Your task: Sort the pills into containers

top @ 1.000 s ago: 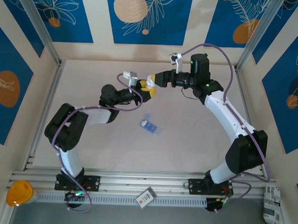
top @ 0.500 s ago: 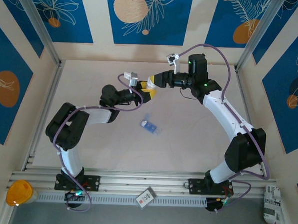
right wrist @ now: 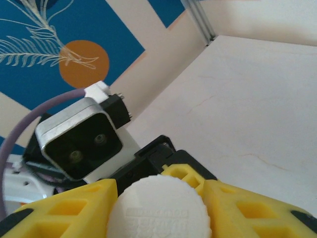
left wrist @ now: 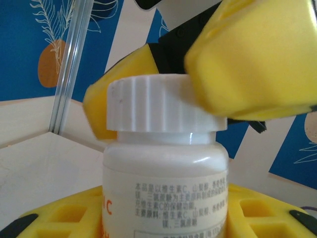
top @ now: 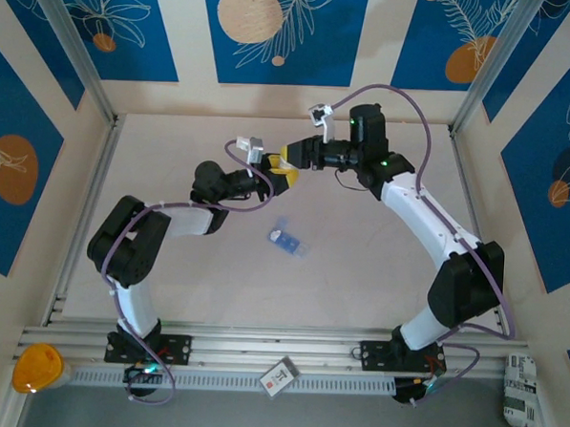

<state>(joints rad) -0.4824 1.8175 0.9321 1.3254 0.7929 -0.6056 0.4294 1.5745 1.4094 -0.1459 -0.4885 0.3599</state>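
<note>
Bottle (left wrist: 166, 183) sits clamped between the left claw's (top: 283, 178) yellow fingers. The right claw (top: 290, 154) has closed narrow around its white cap (left wrist: 158, 104), apparently touching both sides. The blue pill box (top: 288, 240) lies on the worktop (top: 359, 265), nearer the arm bases, apart from both claws.

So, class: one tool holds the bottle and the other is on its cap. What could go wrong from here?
1. The right tool grips the ribbed cap from two sides; it may slip when twisting.
2. The left tool holds the smooth bottle by its body, so the bottle might turn with the cap.
3. The bottle is held apart from the pill box, above bare table; pills could spill once it opens.
</note>
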